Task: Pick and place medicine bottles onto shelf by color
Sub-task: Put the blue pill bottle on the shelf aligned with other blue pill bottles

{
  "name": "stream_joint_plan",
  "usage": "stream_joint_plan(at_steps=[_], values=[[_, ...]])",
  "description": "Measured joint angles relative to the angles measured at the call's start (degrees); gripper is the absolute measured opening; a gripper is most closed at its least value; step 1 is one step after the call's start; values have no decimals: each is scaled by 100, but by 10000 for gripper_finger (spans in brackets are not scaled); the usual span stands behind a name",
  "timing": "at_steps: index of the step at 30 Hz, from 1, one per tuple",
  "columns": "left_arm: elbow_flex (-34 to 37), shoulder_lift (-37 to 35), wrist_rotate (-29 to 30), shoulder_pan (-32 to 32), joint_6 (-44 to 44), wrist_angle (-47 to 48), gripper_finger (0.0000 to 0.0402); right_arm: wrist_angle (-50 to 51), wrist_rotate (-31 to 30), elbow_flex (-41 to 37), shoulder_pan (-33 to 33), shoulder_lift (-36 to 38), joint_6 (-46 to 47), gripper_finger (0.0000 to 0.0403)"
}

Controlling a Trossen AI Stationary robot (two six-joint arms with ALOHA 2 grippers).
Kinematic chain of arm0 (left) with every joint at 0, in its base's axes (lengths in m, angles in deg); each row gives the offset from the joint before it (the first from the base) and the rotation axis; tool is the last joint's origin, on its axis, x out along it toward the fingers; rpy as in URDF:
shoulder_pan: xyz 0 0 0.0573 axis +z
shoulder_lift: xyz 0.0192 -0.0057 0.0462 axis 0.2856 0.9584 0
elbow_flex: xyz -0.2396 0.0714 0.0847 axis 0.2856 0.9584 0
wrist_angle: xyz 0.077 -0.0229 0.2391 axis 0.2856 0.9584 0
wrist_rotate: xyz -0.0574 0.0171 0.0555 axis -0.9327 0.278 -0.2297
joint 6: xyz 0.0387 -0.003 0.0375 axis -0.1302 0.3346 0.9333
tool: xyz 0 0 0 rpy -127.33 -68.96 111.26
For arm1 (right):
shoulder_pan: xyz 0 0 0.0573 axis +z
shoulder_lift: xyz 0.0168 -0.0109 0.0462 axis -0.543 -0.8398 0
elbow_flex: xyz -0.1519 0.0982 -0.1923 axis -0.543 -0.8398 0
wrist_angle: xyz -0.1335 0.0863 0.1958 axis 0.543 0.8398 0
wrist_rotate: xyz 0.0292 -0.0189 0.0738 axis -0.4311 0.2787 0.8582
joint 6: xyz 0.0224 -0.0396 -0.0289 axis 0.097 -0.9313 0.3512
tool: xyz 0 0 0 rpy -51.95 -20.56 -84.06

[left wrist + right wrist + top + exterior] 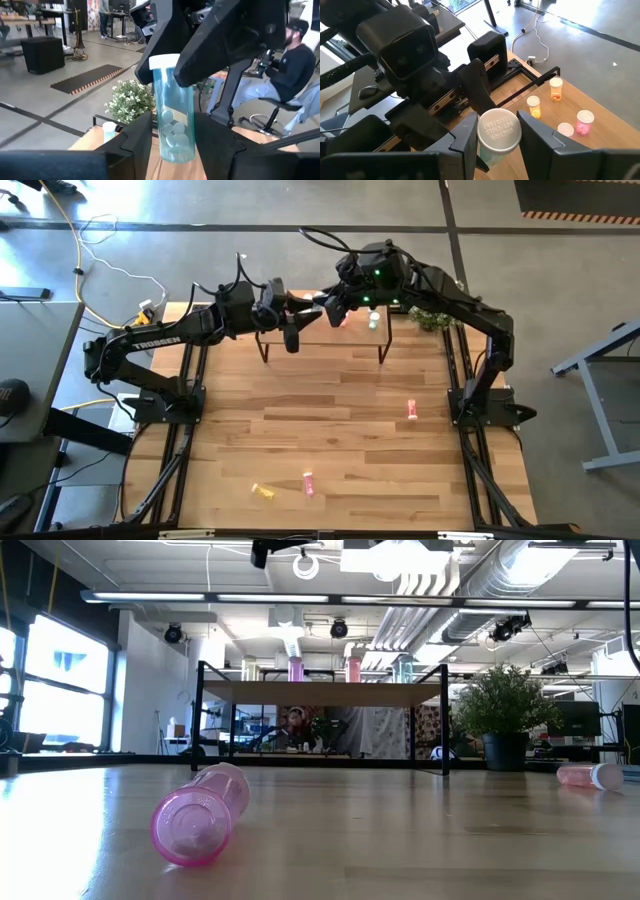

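A pale blue-green medicine bottle [174,120] with a white cap stands upright in the air above the shelf [330,342], between my two grippers. My left gripper [172,137] reaches in level from the table's left and is open. Its fingers flank the bottle's lower half, with a thin gap on each side. My right gripper [499,132] comes from the right and is shut on the bottle's cap. In the high view the arms hide the bottle. Pink bottles [296,668] [353,668] and a pale one [402,668] stand on the shelf. My right gripper pinches the white cap [499,131] at the bottle's top end between its two fingers, one on each side of the cap's rim. The fingers [150,60] slant down from the table's right. The bottle hangs upright below the cap, clear of the shelf.
A pink bottle [412,410] lies on the tabletop at the right. Another pink one [308,483] and a yellow one [263,491] lie near the front edge. A potted plant [430,318] stands at the far right corner. Several capped bottles [556,90] stand upright on the wood below the grippers.
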Motion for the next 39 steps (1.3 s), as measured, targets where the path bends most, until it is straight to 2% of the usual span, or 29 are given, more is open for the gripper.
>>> stream_joint_plan(at_steps=[4, 10, 17, 20, 26, 29, 32, 39], values=[[0, 0, 32, -2, 266, 0, 164, 49, -3, 2, 0, 59, -50, 108], [0, 0, 133, -2, 103, 11, 215, 327, -156, 4, -120, 332, -281, 108], [0, 0, 129, -2, 181, 115, 229, 815, -264, 4, -274, 930, -962, 108], [0, 2, 136, -2, 186, 157, 228, 1090, -582, 10, -275, 1274, -1149, 108], [0, 2, 153, -2, 188, 151, 228, 1945, -1624, -77, -173, 1832, -1217, 108], [0, 2, 153, -2, 186, 149, 228, 2290, -1934, -621, -114, 2138, -817, 108], [0, 2, 153, -2, 186, 149, 228, 2172, -1954, -1640, -118, 2547, -425, 108], [0, 2, 155, -2, 190, 149, 227, 593, -1893, -4081, -116, 3635, 233, 108]])
